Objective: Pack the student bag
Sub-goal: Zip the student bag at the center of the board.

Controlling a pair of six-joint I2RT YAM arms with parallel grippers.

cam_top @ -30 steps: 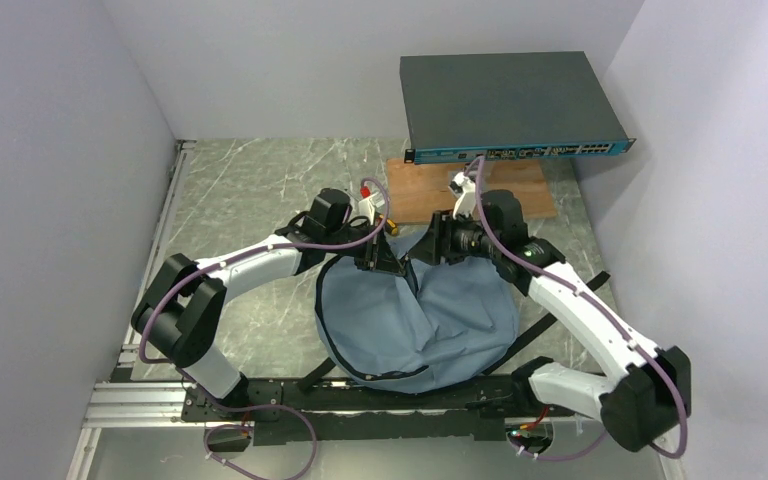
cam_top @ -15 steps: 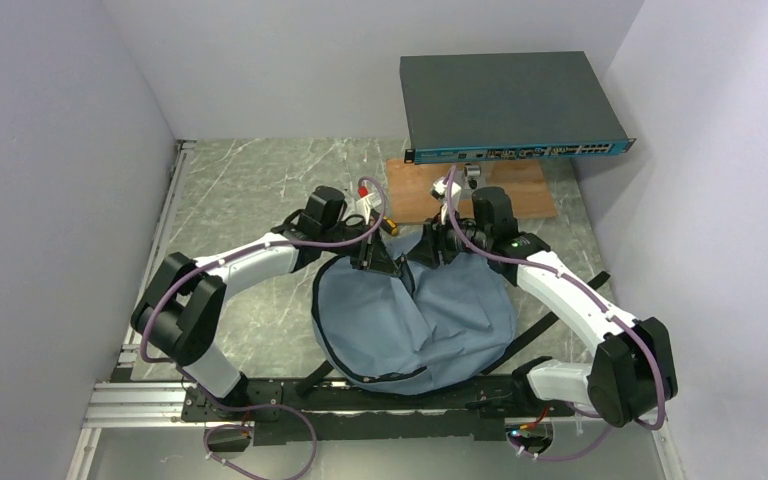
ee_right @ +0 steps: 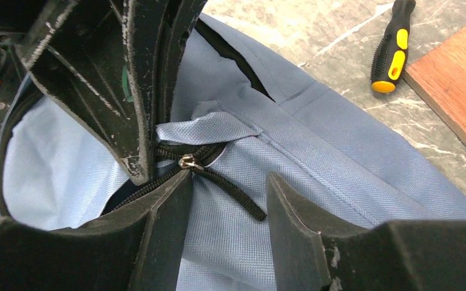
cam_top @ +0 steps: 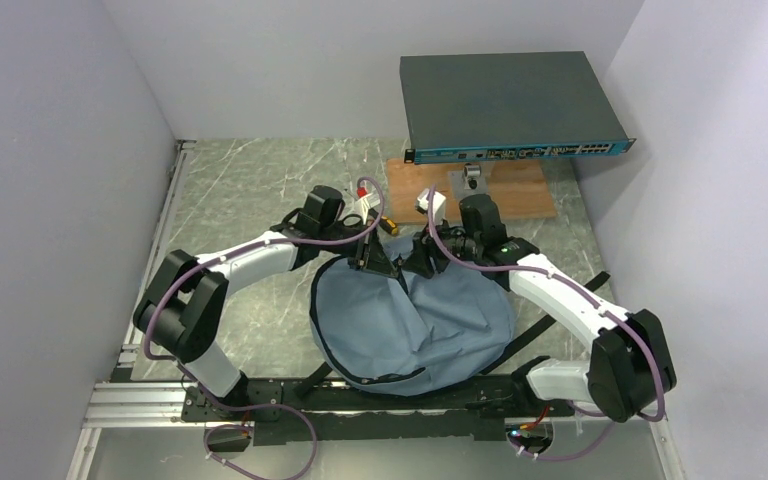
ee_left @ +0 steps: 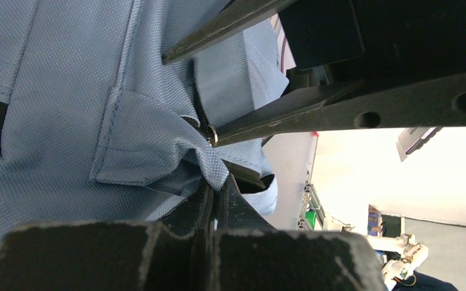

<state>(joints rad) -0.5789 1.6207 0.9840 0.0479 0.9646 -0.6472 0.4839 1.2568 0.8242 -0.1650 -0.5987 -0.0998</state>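
The student bag (cam_top: 400, 325) lies flat on the table (cam_top: 250, 190) in the lower middle of the top view, just beyond the arm bases, blue-grey with dark zipper trim round its edge and black straps trailing toward the lower right. Both arms reach in to its far edge, where the grippers meet almost tip to tip. The left gripper (cam_top: 374, 264) is pinched tight on a small fold of the bag's fabric beside the zipper. The right gripper (ee_right: 229, 182) is spread apart and grips nothing; the metal zipper pull (ee_right: 187, 162) sits against its one finger, and the black cord (ee_right: 236, 197) on the pull runs through the gap between the two. Beyond the bag, a black and yellow screwdriver (ee_right: 389, 45) lies on the table just beside a wooden board (cam_top: 505, 192). Farthest off, in the upper right, a dark grey box (cam_top: 505, 100) stands raised over the board.
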